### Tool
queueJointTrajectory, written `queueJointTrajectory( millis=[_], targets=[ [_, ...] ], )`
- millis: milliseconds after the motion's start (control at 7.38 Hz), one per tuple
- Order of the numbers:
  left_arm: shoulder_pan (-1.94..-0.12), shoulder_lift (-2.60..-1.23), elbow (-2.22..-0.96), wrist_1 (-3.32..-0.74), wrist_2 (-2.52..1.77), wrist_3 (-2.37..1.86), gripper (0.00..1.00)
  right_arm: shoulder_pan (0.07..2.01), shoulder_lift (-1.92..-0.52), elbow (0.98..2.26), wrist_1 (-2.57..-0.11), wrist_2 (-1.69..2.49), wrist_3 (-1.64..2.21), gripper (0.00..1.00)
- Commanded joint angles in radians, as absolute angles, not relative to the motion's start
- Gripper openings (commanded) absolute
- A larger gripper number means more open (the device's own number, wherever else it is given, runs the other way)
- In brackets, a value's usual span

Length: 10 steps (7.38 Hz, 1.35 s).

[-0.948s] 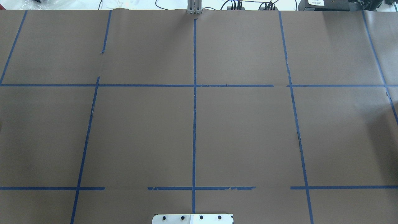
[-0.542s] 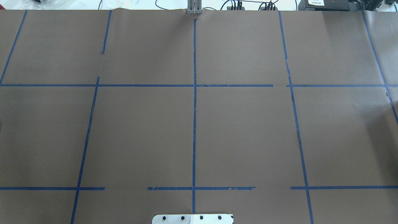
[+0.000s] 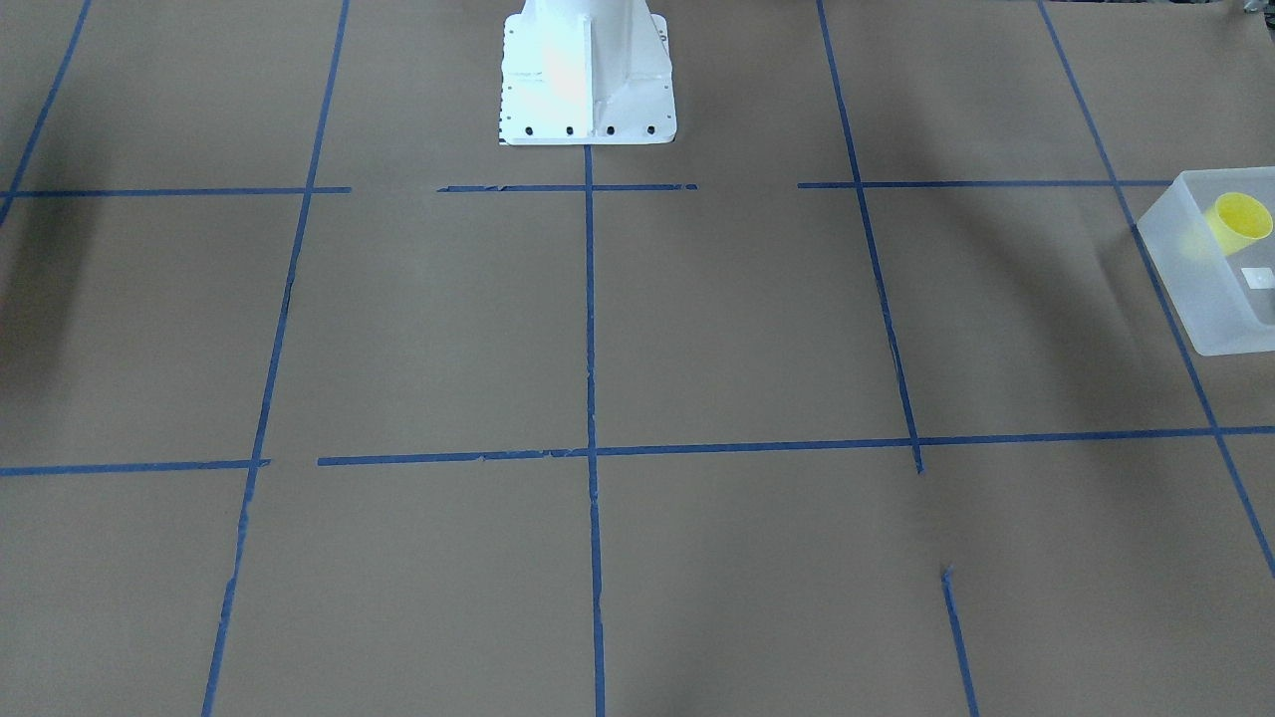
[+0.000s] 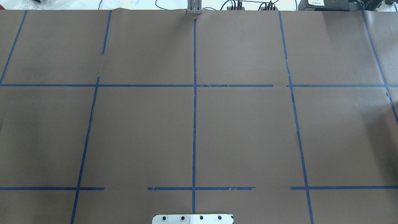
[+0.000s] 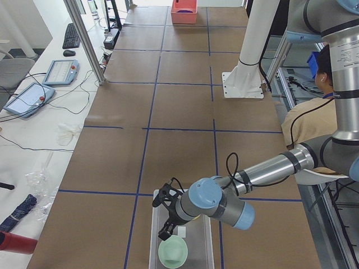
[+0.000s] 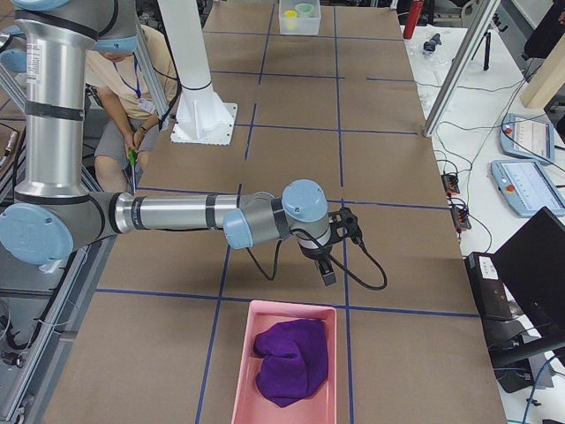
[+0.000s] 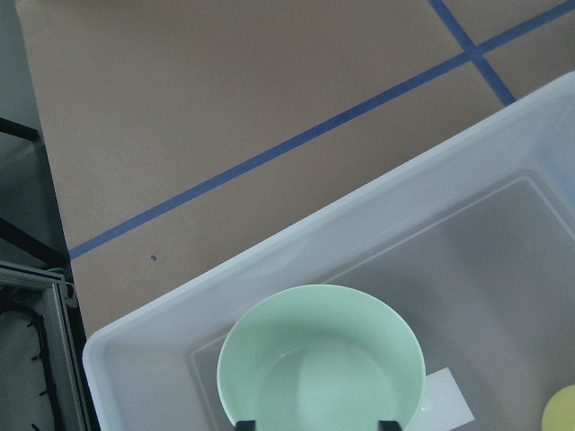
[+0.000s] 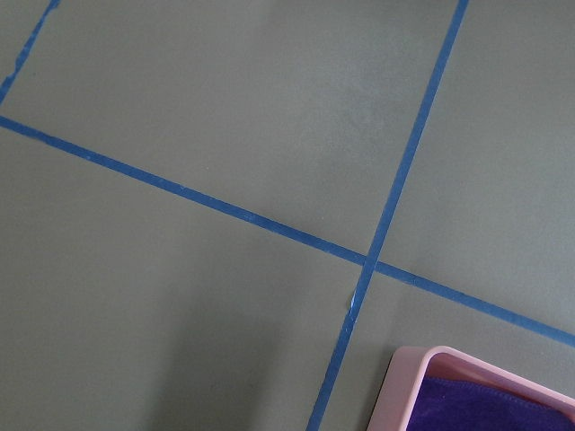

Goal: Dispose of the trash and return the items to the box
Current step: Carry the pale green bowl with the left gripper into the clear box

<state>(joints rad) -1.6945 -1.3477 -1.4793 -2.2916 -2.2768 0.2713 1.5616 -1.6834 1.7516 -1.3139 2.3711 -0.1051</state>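
Observation:
The frosted white box (image 7: 296, 260) sits at the table's end on my left; it also shows in the front-facing view (image 3: 1195, 299) and the exterior left view (image 5: 160, 249). The yellow cup (image 3: 1238, 221) lies inside it, just visible in the left wrist view (image 7: 561, 415). A pale green bowl (image 7: 322, 359) rests in the box. My left gripper (image 7: 317, 424) hovers over the bowl, its two dark fingertips (image 7: 247, 424) standing wide apart, open. My right gripper (image 6: 328, 265) hangs above the table beside a pink bin (image 6: 238, 371); it is open.
The pink bin holds a purple cloth (image 6: 291, 358). The white robot base (image 3: 586, 70) stands mid-table at the near edge. Blue tape lines (image 4: 194, 124) cross the brown table. Operator gear lies along the far edge (image 5: 28, 98).

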Motion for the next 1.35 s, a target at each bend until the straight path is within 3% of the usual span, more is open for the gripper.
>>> queueJointTrajectory(
  millis=[0, 406, 1219],
  targets=[
    [-1.683, -1.545, -1.694, -1.641, -2.292, 0.278, 1.0, 1.554, -1.645, 1.755, -1.336, 2.365, -0.08, 1.0],
    [-1.677, -1.545, -1.73, -1.382, -2.299, 0.281, 1.0, 1.508, -1.603, 1.759, -1.607, 2.339, -0.083, 1.0],
    [-1.637, -1.444, -1.821, -1.414, -2.324, 0.282, 1.0, 1.505, -1.71, 1.833, -1.629, 2.316, -0.097, 1.0]
  ],
)
